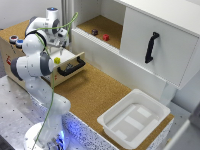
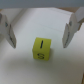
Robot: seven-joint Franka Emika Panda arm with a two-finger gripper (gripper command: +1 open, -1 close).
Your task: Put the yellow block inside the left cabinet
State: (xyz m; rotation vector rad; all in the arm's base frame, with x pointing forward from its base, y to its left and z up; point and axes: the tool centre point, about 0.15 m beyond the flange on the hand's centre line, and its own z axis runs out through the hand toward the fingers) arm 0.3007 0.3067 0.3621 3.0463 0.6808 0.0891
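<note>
And there's the yellow block, one only, sitting on a pale surface with its marked face turned up at the wrist camera. It reads as a near-cube, so no long axis to call; its edges sit slightly skewed to the line between the fingers. The gripper hangs above it, two fingertips spread wide, one either side, neither touching. In the exterior view the block lies in the open wooden drawer box with its black handle. Beyond that drawer box stands the left cabinet, cork floor carrying one red block and one dark block. One white tray lies well apart from the drawer box.
</note>
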